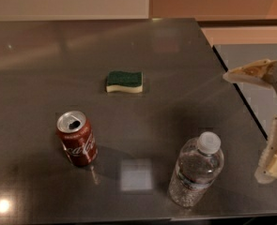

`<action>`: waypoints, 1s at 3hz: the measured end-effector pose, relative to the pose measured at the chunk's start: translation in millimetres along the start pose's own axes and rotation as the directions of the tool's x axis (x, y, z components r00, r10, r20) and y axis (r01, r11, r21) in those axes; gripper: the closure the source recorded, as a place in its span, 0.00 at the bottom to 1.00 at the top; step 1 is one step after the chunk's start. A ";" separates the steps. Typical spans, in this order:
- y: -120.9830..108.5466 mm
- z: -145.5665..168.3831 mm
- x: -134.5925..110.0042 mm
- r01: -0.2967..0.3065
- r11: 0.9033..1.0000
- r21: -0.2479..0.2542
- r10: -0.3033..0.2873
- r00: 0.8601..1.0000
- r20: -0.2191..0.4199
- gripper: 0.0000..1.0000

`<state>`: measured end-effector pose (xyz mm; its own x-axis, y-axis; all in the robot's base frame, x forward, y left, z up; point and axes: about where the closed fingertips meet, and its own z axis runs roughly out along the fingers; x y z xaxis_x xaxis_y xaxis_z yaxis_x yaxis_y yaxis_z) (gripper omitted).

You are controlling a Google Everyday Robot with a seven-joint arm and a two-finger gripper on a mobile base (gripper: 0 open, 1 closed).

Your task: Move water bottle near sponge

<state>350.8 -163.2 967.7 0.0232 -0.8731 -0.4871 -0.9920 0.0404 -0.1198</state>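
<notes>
The table (pixel 39 64) is dark and shiny. The bottle (pixel 196 175) stands upright close to the front edge, toward the front right corner. Its white cap is on.

The sponge (pixel 124 81) lies flat near the middle of the table, a bit closer to the back edge. Its green side faces up. The bottle and the sponge are well apart.

A red can (pixel 77 138) stands closer to the front left corner. Its top is open. It is apart from both the bottle and the sponge.

The gripper (pixel 245 125) is at the right edge of the table, just beside the bottle and not touching it. Its two fingers (pixel 275 151) are spread wide and hold nothing. It looks like it hangs in the air above the edge, but how high is hard to tell.
</notes>
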 end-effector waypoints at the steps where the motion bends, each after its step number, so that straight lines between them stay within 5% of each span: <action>1: 25.4 10.8 -14.2 0.025 0.999 -0.044 -0.021 0.997 0.072 0.00; 3: 60.1 29.3 -29.7 0.027 0.995 -0.092 -0.011 0.985 0.174 0.00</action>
<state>294.1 -120.7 949.6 0.0549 -0.7756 -0.6288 -0.9982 -0.0277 -0.0530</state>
